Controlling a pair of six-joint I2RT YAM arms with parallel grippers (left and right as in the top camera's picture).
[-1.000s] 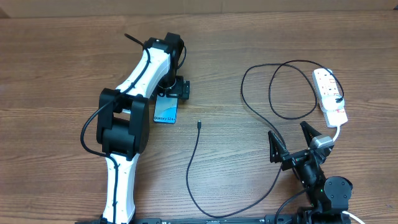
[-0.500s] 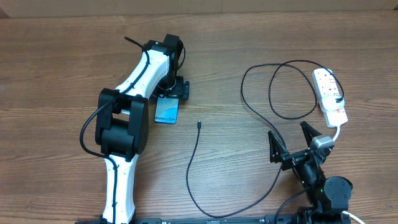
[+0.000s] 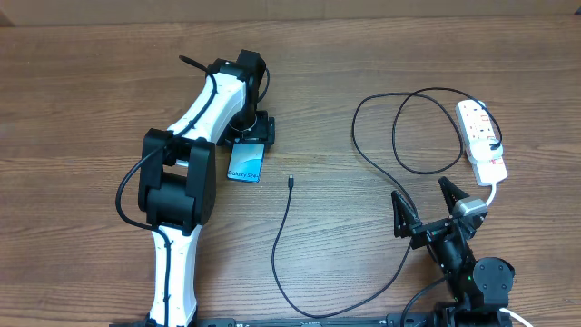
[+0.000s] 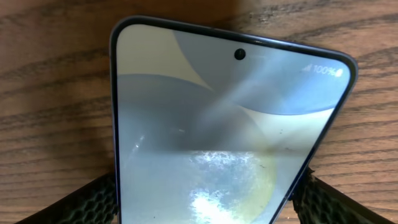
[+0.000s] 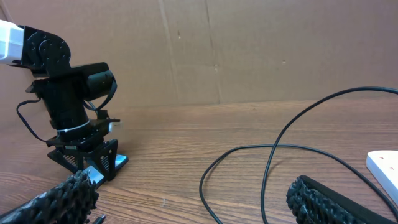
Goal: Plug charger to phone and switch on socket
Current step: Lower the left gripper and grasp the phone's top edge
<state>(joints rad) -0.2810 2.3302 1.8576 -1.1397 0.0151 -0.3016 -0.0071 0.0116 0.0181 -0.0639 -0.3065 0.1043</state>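
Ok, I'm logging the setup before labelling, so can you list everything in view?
phone: one, light blue lit screen, on the table left of centre.
charger cable: one, thin black, looping from the power strip to a free connector right of the phone.
power strip: one, white with red switches, far right.
plug: one, white, in the power strip.
lead: one, white, running from the strip toward the near edge.
table: one, brown wood.
cardboard wall: one, brown, behind the table.
left gripper: one, black, fingers either side of the phone; contact unclear.
right gripper: one, black, open, empty, near the lead.
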